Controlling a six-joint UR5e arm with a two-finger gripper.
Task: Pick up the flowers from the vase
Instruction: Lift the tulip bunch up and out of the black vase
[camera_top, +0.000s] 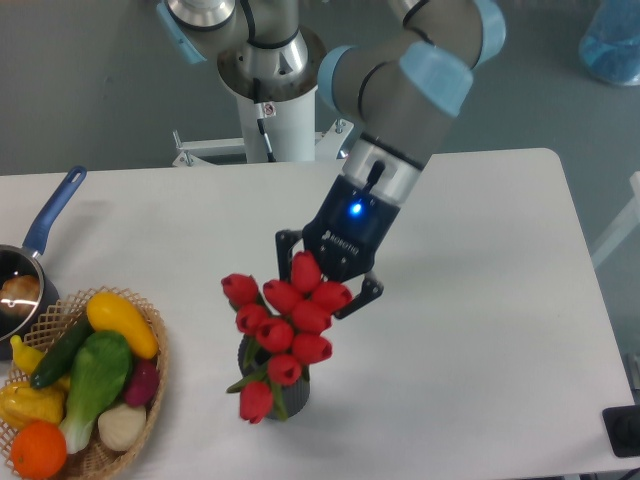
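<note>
We note hand (318, 290) spread, fingers straddling topmost red tulips (285, 325), positioned for grasp; ribbed grey vase (290, 392) below hand, upright on surface (470, 330).

The gripper (322, 283) is sitting right behind the flowers (283, 325), fingers spread either side of the top blooms, so approach from the back is already taken up by the arm. Flowers are standing in the vase (290, 395) w/ blooms leaning back toward the arm. Table (480, 330) to the right & front of the vase is lying bare. To the left, the basket (130, 440) of veg is crowding the edge, pan (30, 260) sitting behind it.
</note>
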